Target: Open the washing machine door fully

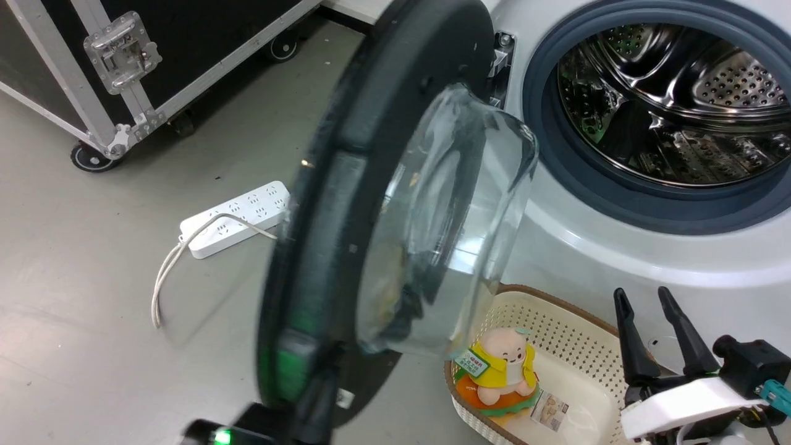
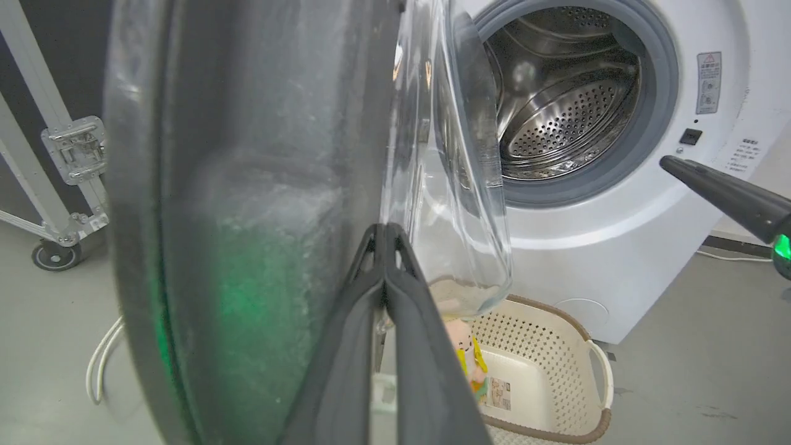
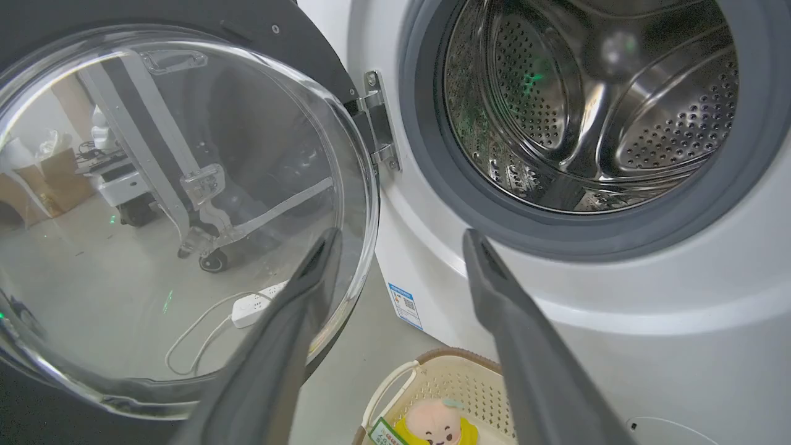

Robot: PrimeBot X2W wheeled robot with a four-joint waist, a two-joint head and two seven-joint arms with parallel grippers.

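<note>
1. Head view: the door [image 1: 371,204] stands about half out from the washer [image 1: 618,259], hinged left of the mouth, seen nearly edge-on, not yet fully open. Right pincer [image 1: 642,296] is wide and empty, low beside the basket [image 1: 544,295].
   - Risk: a strip [image 1: 238,216] and its cable [image 1: 179,259] lie on the floor [image 1: 93,296] beyond the door, and an arm following the swing could snag them.
   - Containers: the basket holds a plush toy [image 1: 500,371] and a small card [image 1: 549,411]. The drum [image 1: 667,105] looks empty.
2. Left wrist view: left pincer [image 2: 384,230] is closed tight with nothing between the fingers. Its tips sit at the door's inner face, where the glass bowl [image 2: 460,235] meets the black rim [image 2: 266,154]. Contact looks likely but I can't confirm it.
   - Risk: closed tips only push. They could skid on the glossy face and let the door drift back.
   - Containers: the basket sits just under the bowl, so a dropping arm might clip it.
3. Right wrist view: the wide fingers [image 3: 290,321] point between door and washer and touch neither.
   - Risk: shoving hard past the stop would strain the hinge [image 3: 380,123].
   - Containers: the drum looks empty here too. The toy's head shows in the basket.
</note>
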